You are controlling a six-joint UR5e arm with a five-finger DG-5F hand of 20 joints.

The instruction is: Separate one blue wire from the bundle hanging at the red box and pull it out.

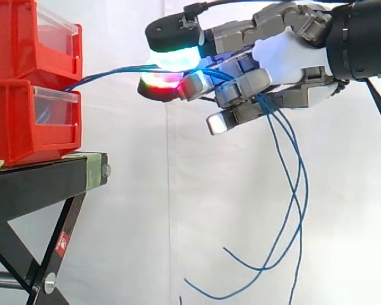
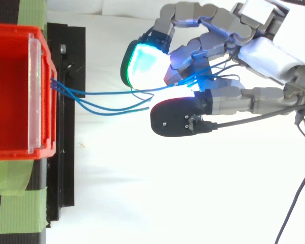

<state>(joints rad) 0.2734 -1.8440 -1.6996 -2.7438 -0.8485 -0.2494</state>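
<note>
Hand (image 1: 286, 54) first: how was it set?
Its fingers were curled. Blue wires (image 1: 111, 74) ran in between a green-glowing fingertip (image 1: 174, 60) above and a red-glowing fingertip (image 1: 160, 81) below, and were pinched there. The hand hung in the air, apart from the stand.
And past the pinch?
The wires went on through the curled fingers and dropped out under the palm, their loose tails (image 1: 291, 210) hanging in long curves.
How many did it hold?
Several tails showed below, but I could not count the wires in the pinch. In the top view one strand (image 2: 112, 92) ran fairly straight to the fingers, while two others (image 2: 112, 112) sagged beside it and ran on into the hand.
Where did they start?
At the front of the red bins (image 1: 22, 121), about where the upper sat on the lower. The bins stood on a black stand (image 1: 38, 181) with green tape (image 2: 20, 211) on it. Behind everything hung a white curtain (image 1: 178, 190).
</note>
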